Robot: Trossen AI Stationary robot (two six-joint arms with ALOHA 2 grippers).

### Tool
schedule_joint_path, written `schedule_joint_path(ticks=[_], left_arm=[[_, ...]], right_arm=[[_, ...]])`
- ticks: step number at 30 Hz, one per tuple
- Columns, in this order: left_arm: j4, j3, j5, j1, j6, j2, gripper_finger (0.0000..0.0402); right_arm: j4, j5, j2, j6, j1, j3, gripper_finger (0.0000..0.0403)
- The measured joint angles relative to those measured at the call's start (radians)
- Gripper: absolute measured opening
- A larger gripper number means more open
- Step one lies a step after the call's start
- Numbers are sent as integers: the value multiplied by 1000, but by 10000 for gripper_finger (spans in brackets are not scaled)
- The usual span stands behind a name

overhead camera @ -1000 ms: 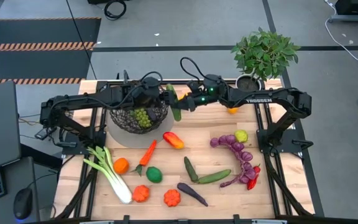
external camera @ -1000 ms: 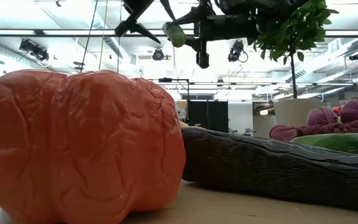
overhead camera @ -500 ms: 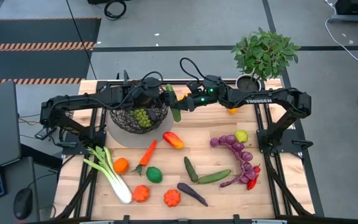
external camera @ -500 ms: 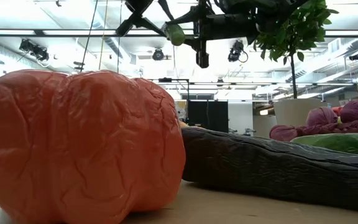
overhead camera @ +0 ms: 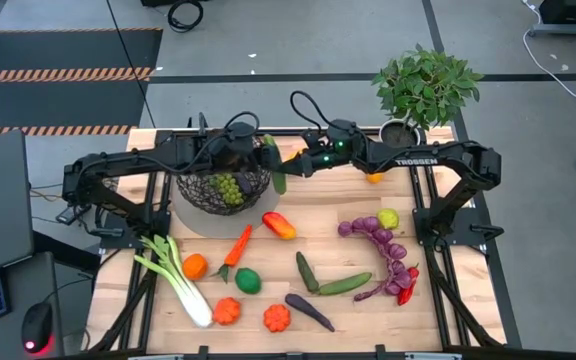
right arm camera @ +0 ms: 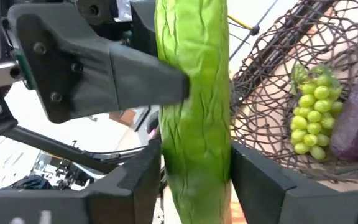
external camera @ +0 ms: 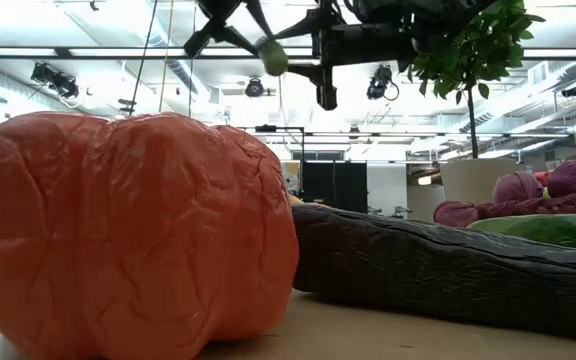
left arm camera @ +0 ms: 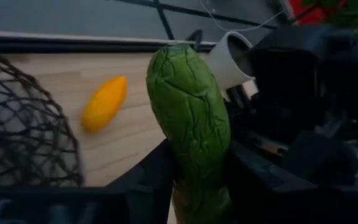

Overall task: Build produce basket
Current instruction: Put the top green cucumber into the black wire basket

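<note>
A green cucumber (overhead camera: 276,165) hangs in the air beside the right rim of the dark wire basket (overhead camera: 193,195), which holds green grapes (overhead camera: 228,188). Both grippers have it. My left gripper (left arm camera: 197,186) reaches over the basket from the table's left and is shut on it. My right gripper (right arm camera: 194,186) comes from the table's right, one finger against each side of the same cucumber (right arm camera: 194,112). The low view shows the cucumber's end (external camera: 273,55) high above the table. Other produce lies on the near half of the table. My left gripper pinches the cucumber (left arm camera: 188,118) between its two fingers, which lie across it. One of its fingers (right arm camera: 104,74) shows pressed on the cucumber's side. The cucumber is lifted clear of table and basket. My right gripper has the cucumber's two sides (right arm camera: 219,174) between its fingers (right arm camera: 260,180), lying across it a little along from the left gripper's hold. I see no gap beside either finger. It comes nearly level from the table's right.
A potted plant (overhead camera: 426,85) stands at the far right corner, an orange piece (overhead camera: 373,178) beside the right arm. On the near half lie a leek (overhead camera: 173,280), a carrot (overhead camera: 236,248), two cucumbers (overhead camera: 333,282), an aubergine and small orange squashes (overhead camera: 276,318).
My left gripper's fingers, open around the cucumber a second ago, have shut on it. The cucumber's end has shifted slightly toward the table's left. Both arms have stayed where they were.
</note>
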Motion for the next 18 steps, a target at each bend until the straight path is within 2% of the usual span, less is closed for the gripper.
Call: schedule_joint_path(ticks=[6,10,18], left_arm=[[-66,-1,6,18,24,-8,129],[-127,-1,9,43,60,-24,130],[-303,1,15,149,179,-74,131]], right_arm=[[-58,-4,-1,-14,-13,0,231],[-101,-48,-1,-16,-22,1,253],[-143,-120,-1,-15,-22,0,268]])
